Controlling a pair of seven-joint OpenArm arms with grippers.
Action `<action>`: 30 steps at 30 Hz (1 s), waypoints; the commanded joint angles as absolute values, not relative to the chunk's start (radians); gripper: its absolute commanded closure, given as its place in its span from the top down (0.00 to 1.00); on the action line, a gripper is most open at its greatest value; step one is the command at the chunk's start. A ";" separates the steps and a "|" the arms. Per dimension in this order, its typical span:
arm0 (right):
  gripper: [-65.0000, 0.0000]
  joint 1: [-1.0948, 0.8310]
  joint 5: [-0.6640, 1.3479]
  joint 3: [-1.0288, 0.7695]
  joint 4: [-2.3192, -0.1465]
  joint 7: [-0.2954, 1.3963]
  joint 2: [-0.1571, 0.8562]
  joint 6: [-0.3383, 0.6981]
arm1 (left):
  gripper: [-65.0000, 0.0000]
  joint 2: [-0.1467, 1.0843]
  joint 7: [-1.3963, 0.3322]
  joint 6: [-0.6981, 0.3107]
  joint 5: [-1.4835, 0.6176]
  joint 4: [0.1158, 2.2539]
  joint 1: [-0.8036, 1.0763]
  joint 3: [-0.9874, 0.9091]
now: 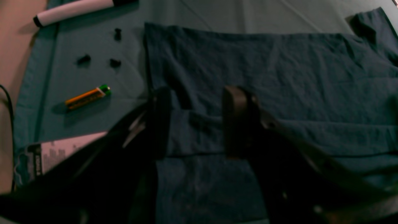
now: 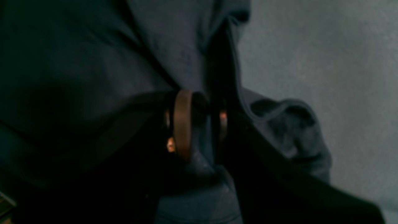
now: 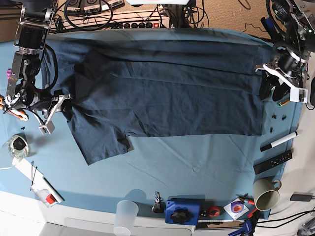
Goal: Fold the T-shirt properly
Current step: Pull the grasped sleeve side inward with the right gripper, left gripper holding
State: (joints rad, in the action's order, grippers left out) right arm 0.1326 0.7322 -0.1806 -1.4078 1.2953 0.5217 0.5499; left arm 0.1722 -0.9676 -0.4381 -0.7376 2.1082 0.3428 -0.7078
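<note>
Cup and clutter: a plastic cup (image 3: 124,212) and small tools sit on the near edge of the bench (image 3: 197,162), apart from the cloth.
T-shirt: the T-shirt (image 3: 162,96) lies spread across the middle of the bench, the far long side already folded in, one sleeve (image 3: 101,142) sticking out toward me.
Left claw: the left claw (image 1: 194,121) stands open over the hem end, holding nothing; marker (image 1: 73,11) and battery (image 1: 88,97) lie just beside.
Right claw: the right claw (image 2: 199,124) has fabric between its nearly shut jaws at the collar end.
Advice: I'd take both near corners, lift together, keep the edge taut and lay it parallel.
</note>
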 commanded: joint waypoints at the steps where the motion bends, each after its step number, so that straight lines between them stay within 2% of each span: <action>1: 0.18 0.161 0.744 -0.194 -1.437 1.283 0.553 0.558 | 0.42 0.184 -0.942 -0.438 -0.738 2.124 0.335 -0.701; 5: 0.18 0.203 0.744 -0.222 -1.467 1.266 0.554 0.571 | 0.42 0.183 -0.928 -0.400 -0.672 2.123 0.326 -0.634; 9: 0.18 0.271 0.673 -0.248 -1.464 1.164 0.554 0.590 | 0.42 0.183 -0.890 -0.399 -0.558 2.123 0.323 -0.543; 12: 0.18 0.335 0.627 -0.247 -1.420 1.092 0.554 0.591 | 0.42 0.183 -0.883 -0.331 -0.474 2.123 0.303 -0.495; 15: 0.19 0.419 0.590 -0.228 -1.304 1.055 0.554 0.635 | 0.42 0.183 -0.860 -0.310 -0.402 2.118 0.285 -0.482; 21: 0.20 0.580 0.542 -0.170 -0.979 0.883 0.546 0.636 | 0.42 0.183 -0.859 -0.311 -0.412 2.065 0.263 -0.480; 26: 0.20 0.694 0.486 -0.169 -0.772 0.875 0.490 0.680 | 0.42 0.183 -0.859 -0.311 -0.427 2.035 0.263 -0.480; 30: 0.20 0.716 0.470 -0.169 -0.703 0.864 0.449 0.698 | 0.42 0.183 -0.867 -0.311 -0.426 2.035 0.264 -0.480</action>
